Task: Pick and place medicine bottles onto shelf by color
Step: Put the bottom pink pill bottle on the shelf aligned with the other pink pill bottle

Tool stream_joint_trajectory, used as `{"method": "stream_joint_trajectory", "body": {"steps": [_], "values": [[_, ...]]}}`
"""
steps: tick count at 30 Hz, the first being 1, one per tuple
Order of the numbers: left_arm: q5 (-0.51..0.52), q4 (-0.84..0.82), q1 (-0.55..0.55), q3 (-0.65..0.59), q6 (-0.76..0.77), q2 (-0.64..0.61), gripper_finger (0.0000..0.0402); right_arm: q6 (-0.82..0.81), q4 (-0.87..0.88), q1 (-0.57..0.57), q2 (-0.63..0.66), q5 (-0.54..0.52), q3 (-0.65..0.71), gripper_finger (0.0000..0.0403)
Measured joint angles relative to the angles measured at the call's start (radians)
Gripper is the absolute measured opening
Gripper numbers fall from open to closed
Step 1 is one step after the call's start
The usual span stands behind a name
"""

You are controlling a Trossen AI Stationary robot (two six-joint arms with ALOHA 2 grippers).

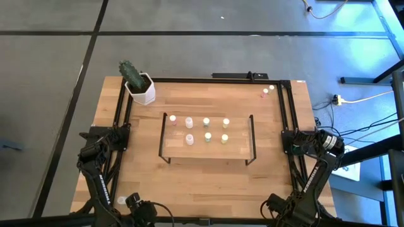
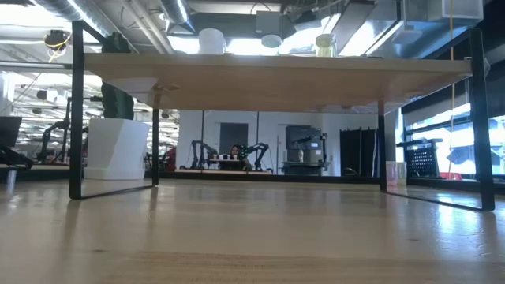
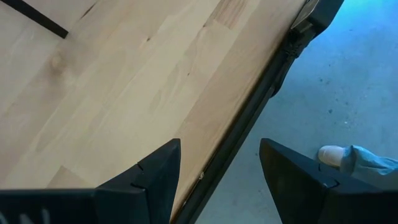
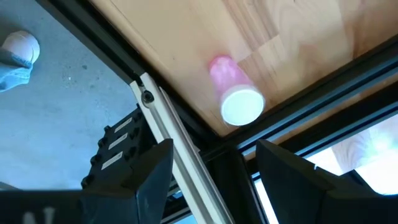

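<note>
Currently both arms parked at desk's front edge: left gripper [image 3: 219, 168] left of middle, right gripper [image 4: 214, 168] right of middle, fingers [image 4: 149, 174] apart on both, nothing held. Pink bottle [image 4: 233, 90] w/ white cap stands upright near desk's far right corner, well ahead of right fingers, not touching. Shelf [image 1: 208, 154] mid-desk carries seven upright bottles [image 1: 206, 122]: pink, pale green, yellow, in 2 rows.

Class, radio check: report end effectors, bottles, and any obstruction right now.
Left end effector open, empty, parked at table's front edge. Right end effector open, empty, at front edge. Seven bottles on shelf; pink bottle stands at far right corner. Nothing blocking.
</note>
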State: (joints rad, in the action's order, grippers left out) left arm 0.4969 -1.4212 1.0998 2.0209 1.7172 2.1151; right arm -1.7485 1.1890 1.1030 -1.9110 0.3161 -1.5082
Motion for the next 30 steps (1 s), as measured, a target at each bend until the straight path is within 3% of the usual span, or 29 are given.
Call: {"method": "stream_joint_trajectory", "body": {"steps": [30], "values": [[-0.001, 0.000, 0.000, 0.000, 0.000, 0.000, 0.0212, 0.007, 0.002, 0.001, 0.000, -0.011, 0.015, 0.0231]]}}
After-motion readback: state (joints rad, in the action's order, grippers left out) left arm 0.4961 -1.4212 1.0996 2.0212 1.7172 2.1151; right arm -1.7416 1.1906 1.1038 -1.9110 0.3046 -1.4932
